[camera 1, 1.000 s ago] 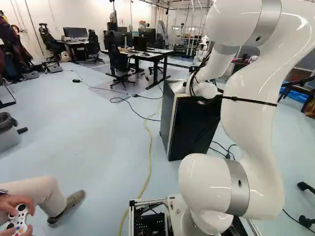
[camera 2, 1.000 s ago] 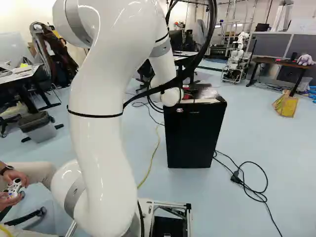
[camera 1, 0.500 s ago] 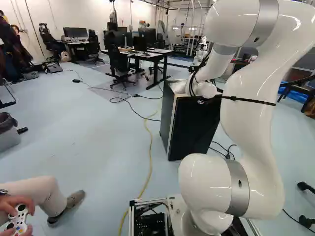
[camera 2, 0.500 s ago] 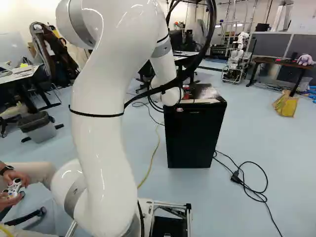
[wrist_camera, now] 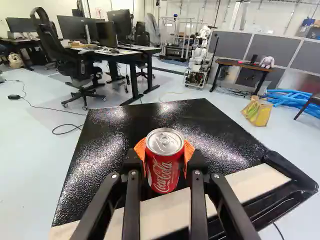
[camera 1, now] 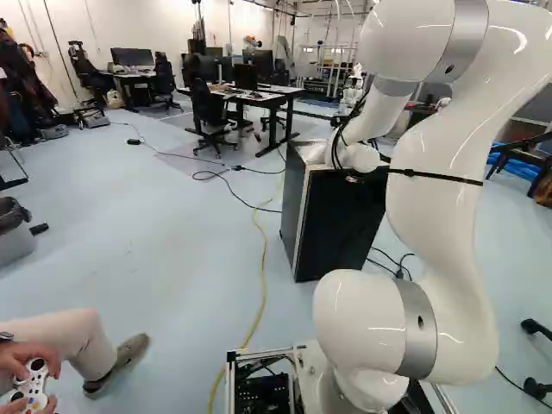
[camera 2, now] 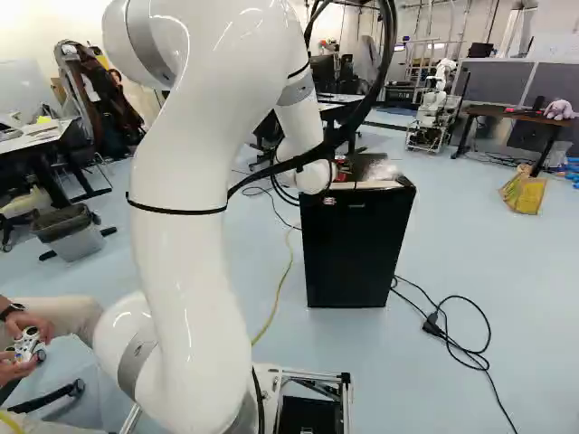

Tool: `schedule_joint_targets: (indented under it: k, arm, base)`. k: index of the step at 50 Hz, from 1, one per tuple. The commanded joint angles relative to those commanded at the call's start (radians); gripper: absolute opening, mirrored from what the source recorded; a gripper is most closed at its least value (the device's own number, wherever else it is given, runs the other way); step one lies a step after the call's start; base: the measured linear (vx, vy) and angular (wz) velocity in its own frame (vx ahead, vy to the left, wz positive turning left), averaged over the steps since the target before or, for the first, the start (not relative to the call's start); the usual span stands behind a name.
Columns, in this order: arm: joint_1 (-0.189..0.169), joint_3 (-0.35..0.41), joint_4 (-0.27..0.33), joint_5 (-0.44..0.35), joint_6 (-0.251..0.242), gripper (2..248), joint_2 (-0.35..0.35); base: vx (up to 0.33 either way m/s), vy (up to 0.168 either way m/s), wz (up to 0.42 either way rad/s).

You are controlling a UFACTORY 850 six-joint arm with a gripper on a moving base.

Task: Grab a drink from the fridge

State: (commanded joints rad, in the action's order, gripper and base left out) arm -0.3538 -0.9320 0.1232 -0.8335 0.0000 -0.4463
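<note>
Wrist view: office chair (wrist_camera: 76, 66) beside a dark-legged desk (wrist_camera: 131, 57); another robot (wrist_camera: 199, 56) beyond. Brown table (wrist_camera: 240, 64) near grey partitions (wrist_camera: 270, 49), pale lump on it (wrist_camera: 267, 62), perhaps a plush toy. Yellow bag (wrist_camera: 259, 114) just beside blue tubes (wrist_camera: 292, 97). Right base view: bin (camera 2: 74, 240) at left, black plug (camera 2: 432, 324) on floor. Left base view: yellow cable (camera 1: 264, 267).

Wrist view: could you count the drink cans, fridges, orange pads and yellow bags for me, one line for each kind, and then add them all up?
Drink can: 1
Fridge: 1
Orange pads: 2, one on each side of the can
Yellow bag: 1
Total: 5
</note>
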Motion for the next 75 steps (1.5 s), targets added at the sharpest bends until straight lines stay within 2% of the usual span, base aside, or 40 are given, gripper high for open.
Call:
schedule_joint_targets:
  k: [52, 75]
  arm:
    - [0.001, 0.000, 0.000, 0.000, 0.000, 93, 0.080]
    - [0.018, 0.042, -0.006, -0.002, 0.000, 93, 0.112]
  base:
    - [0.000, 0.000, 0.000]
    - [0.000, 0.000, 0.000]
